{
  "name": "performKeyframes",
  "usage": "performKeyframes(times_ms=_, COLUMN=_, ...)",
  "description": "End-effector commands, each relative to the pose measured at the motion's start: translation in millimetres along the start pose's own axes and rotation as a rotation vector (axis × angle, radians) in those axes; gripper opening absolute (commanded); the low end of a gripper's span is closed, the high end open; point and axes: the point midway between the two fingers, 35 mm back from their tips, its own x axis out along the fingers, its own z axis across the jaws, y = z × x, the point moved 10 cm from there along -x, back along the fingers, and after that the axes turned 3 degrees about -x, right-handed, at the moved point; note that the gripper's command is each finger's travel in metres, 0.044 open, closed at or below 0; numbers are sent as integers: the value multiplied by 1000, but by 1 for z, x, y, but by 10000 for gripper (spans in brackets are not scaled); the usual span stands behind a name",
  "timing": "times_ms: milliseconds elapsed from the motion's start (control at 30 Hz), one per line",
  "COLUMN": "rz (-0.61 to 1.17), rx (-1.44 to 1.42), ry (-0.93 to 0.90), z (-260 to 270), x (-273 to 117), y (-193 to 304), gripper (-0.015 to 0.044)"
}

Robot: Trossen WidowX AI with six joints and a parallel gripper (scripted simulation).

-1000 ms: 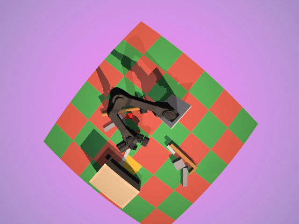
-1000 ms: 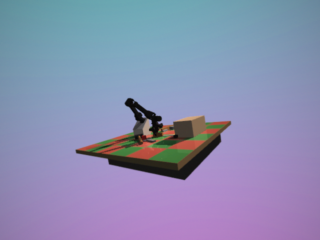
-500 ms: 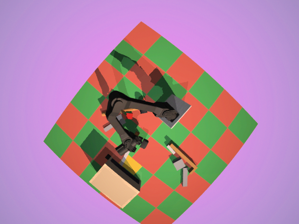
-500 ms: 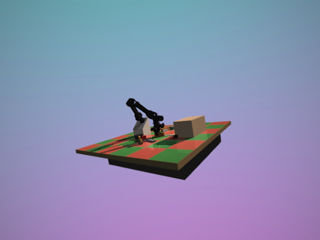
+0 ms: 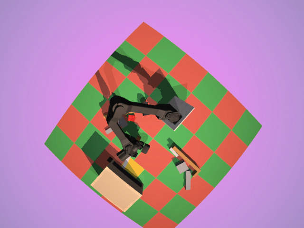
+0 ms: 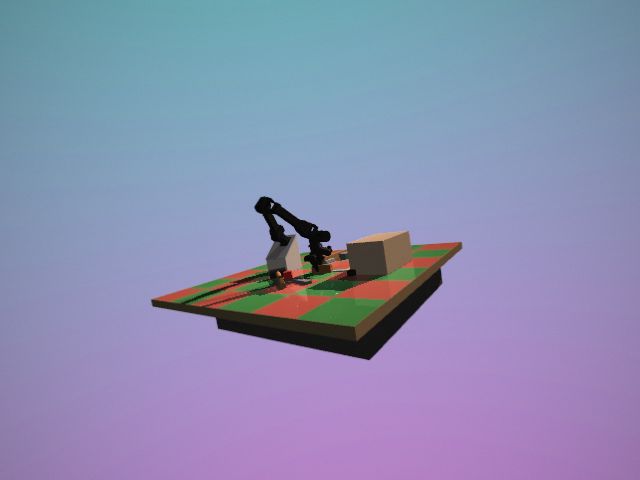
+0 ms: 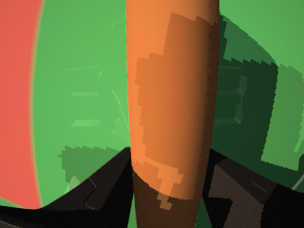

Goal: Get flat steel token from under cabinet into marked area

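The arm [image 5: 118,110] [image 6: 292,217] is bent, its elbow raised, forearm sloping down. The gripper [image 5: 138,138] [image 6: 315,268] [image 7: 165,155] is low and closed on an orange handle [image 7: 173,95], with one finger against either side.

purple-pink backdrop, red-green checkered tabletop [image 5: 201,152] [image 6: 336,310] [image 7: 71,43], hard shadows

place: tabletop test rig | checkered board [image 5: 208,93] [image 6: 330,310], robot arm [image 5: 145,109] [image 6: 294,219]
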Motion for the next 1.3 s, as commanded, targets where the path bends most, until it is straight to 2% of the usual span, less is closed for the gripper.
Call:
performKeyframes(times_ms=0, rz=-10, rx=13, ry=1, z=-2, x=0, y=-9, gripper=0)
performKeyframes(times_ms=1267, rz=-12, rx=15, ry=1, z=-2, x=-1, y=-49, gripper=0)
